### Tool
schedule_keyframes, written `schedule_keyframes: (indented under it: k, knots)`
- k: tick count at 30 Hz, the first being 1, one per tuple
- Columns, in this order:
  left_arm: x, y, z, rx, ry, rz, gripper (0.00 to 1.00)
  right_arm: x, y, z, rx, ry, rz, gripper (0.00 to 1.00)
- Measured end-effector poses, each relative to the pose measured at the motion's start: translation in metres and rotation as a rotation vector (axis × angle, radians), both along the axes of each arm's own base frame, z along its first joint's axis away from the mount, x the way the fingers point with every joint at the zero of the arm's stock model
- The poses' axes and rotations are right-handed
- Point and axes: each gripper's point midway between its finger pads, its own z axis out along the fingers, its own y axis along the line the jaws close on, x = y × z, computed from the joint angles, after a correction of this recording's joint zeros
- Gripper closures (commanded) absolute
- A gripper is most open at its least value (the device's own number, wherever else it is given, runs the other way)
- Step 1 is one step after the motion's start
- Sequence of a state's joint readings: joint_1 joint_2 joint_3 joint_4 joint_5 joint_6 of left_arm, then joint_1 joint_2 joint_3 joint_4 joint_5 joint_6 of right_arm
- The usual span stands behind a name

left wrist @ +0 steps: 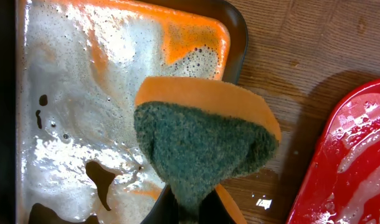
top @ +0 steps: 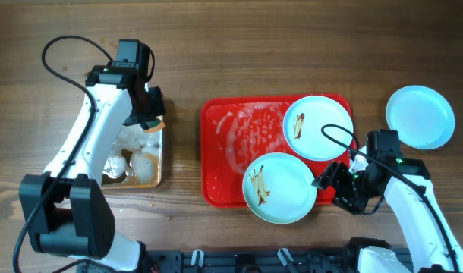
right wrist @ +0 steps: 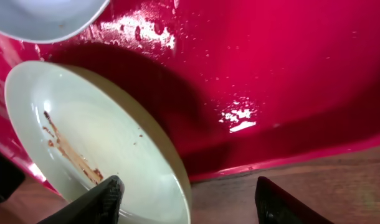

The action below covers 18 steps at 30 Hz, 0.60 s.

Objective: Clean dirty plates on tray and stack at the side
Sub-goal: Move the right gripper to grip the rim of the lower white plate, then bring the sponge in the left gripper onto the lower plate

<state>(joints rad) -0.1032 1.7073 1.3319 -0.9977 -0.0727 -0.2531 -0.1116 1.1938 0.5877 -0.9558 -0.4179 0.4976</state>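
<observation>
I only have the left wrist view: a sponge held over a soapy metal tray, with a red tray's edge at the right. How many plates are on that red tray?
Observer: Two. On the red tray sit a far plate and a near plate, which overhangs the front rim.
Reviewer: Dirty?
Observer: Both carry brown smears. A third plate, off the tray to its right, looks clean.
Reviewer: And the right hand?
Observer: The right hand is open, straddling the near plate's rim.
</observation>
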Motion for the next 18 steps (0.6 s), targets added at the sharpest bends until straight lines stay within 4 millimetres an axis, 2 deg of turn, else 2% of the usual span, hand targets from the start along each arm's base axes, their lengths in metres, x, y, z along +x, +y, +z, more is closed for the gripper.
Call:
schedule_keyframes:
  k: [2,7,9,11,13,16,17,18]
  knots:
    - [0.0,0.0,0.0,0.0,0.0,-0.001,0.96,0.003,-0.001,0.0,-0.007,-0.014,0.002,0.35]
    - [0.0,0.0,0.0,0.0,0.0,-0.002,0.96,0.015,0.007,-0.003,-0.006,-0.079,0.089,0.34]
    - [0.0,0.0,0.0,-0.001,0.0,-0.002,0.96,0.02,0.02,-0.005,0.012,-0.105,0.154,0.34]
    - [0.0,0.0,0.0,-0.001,0.0,-0.002,0.96,0.02,0.033,-0.01,0.025,-0.101,0.213,0.41]
    - [0.0,0.0,0.0,0.0,0.0,-0.004,0.96,0.018,0.043,-0.016,0.031,-0.083,0.243,0.53]
    - [0.0,-0.001,0.0,-0.003,0.001,-0.005,0.96,0.015,0.054,-0.028,0.036,-0.033,0.271,0.66]
    - [0.0,-0.001,0.0,-0.003,0.001,-0.005,0.96,0.013,0.057,-0.032,0.035,-0.014,0.271,0.79]
    - [0.0,-0.001,0.0,-0.003,0.001,-0.005,0.96,0.011,0.058,-0.035,0.036,0.004,0.268,0.96]
